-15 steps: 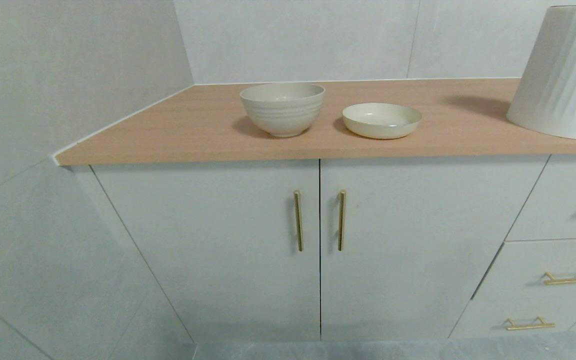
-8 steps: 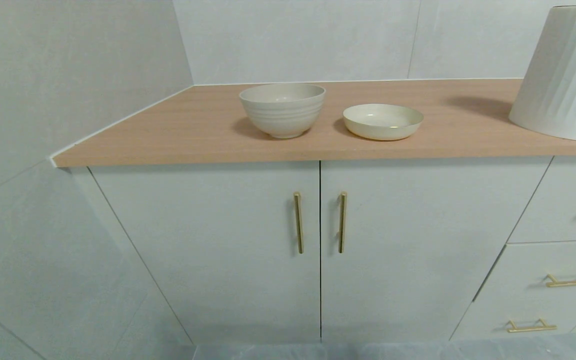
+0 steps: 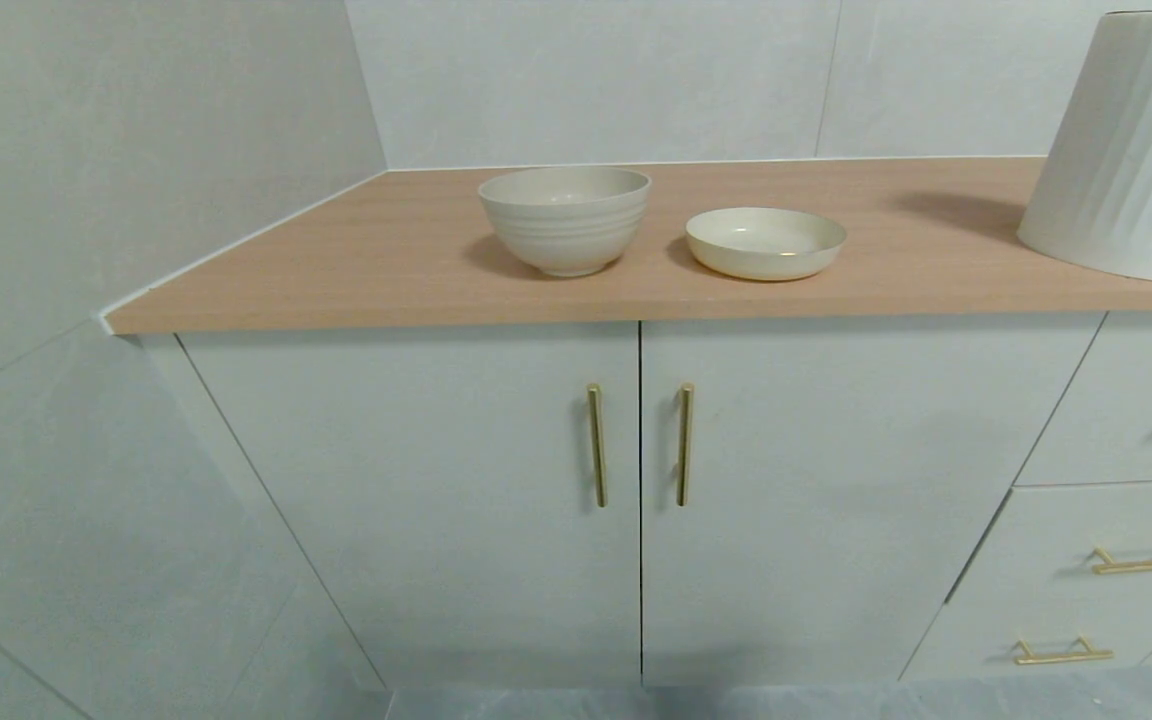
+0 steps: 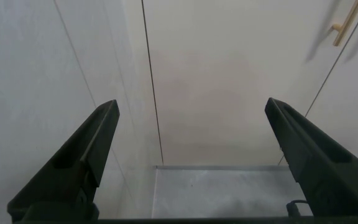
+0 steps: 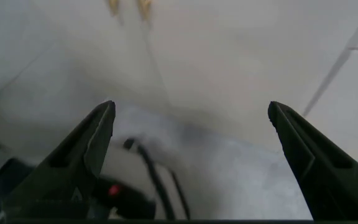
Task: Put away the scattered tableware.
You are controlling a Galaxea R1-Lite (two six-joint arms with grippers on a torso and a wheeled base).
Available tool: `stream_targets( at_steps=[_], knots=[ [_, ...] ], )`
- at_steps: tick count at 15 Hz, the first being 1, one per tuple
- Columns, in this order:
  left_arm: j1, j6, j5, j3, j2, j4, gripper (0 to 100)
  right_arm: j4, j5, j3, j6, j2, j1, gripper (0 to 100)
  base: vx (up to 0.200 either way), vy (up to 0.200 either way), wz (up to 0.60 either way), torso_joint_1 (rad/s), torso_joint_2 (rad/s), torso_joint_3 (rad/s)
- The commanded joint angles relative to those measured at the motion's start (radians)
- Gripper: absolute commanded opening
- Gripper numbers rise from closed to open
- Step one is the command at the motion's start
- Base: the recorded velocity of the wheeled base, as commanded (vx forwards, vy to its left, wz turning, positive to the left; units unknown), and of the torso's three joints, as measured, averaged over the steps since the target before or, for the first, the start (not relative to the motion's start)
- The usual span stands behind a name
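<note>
A deep beige ribbed bowl [image 3: 565, 217] stands on the wooden countertop [image 3: 386, 270]. To its right lies a shallow cream dish [image 3: 765, 241]. Both sit above a pair of shut cabinet doors with gold handles [image 3: 596, 443]. My left gripper [image 4: 191, 112] hangs low in front of the cabinet's left side, open, with nothing between its fingers. My right gripper [image 5: 191, 115] is also open and empty, held low above the grey floor before the cabinet front.
A tall white ribbed container [image 3: 1131, 150] stands at the counter's right end. Drawers with gold handles [image 3: 1146, 560] are at the lower right. A tiled wall [image 3: 86, 200] closes off the left side.
The head camera tipped slightly over the first half second, shifting the whole picture down a little. The bowl and dish have stayed in place.
</note>
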Motion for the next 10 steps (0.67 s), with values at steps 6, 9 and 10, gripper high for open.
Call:
stream_targets(
  at_steps=[6,9,10],
  knots=[
    [0.000,0.000,0.001,0.000,0.000,0.000,100,-0.413,-0.045,-0.353,0.046,0.908,0.407,100,0.000,0.000,0.00,0.000,0.00,0.000],
    [0.000,0.000,0.001,0.000,0.000,0.000,100,-0.524,-0.047,-0.480,0.141,1.078,0.472,100,0.000,0.000,0.00,0.000,0.00,0.000],
    [0.000,0.000,0.001,0.000,0.000,0.000,100,-0.525,-0.047,-0.507,0.154,1.098,0.478,100,0.000,0.000,0.00,0.000,0.00,0.000]
  ],
)
